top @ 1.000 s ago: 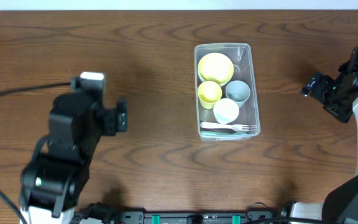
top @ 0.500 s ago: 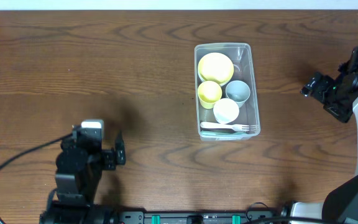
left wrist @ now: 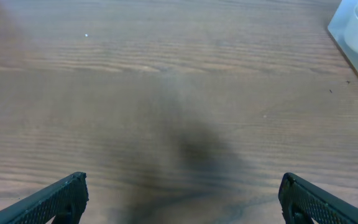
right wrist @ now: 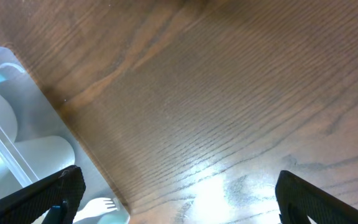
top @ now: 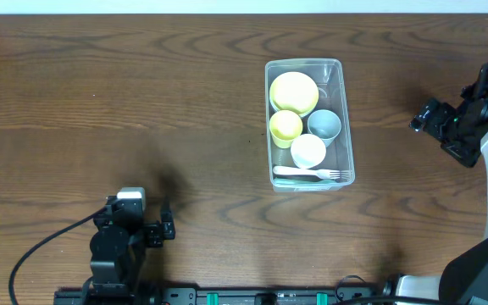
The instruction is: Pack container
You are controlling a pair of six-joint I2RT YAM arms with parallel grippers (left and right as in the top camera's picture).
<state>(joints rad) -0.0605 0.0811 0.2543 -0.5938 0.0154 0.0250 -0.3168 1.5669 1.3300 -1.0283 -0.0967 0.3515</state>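
The clear plastic container (top: 346, 93) stands right of the table's middle. It holds a yellow bowl (top: 293, 91), a yellow cup (top: 285, 125), a grey cup (top: 324, 124), a white cup (top: 307, 151) and a white fork (top: 310, 174). My left gripper (top: 167, 229) is open and empty at the front left, far from the container; its corner shows at the top right of the left wrist view (left wrist: 356, 28). My right gripper (top: 420, 119) is open and empty to the container's right; the right wrist view shows the container's side (right wrist: 17, 134) and fork tines (right wrist: 104, 204).
The brown wooden table (top: 142, 102) stretches bare to the left and behind. A black cable (top: 32, 254) runs from the left arm at the front left. A black rail (top: 269, 296) lies along the front edge.
My left arm has pulled back toward the front edge and a little right, its gripper still open. The right arm and the container's contents have not moved.
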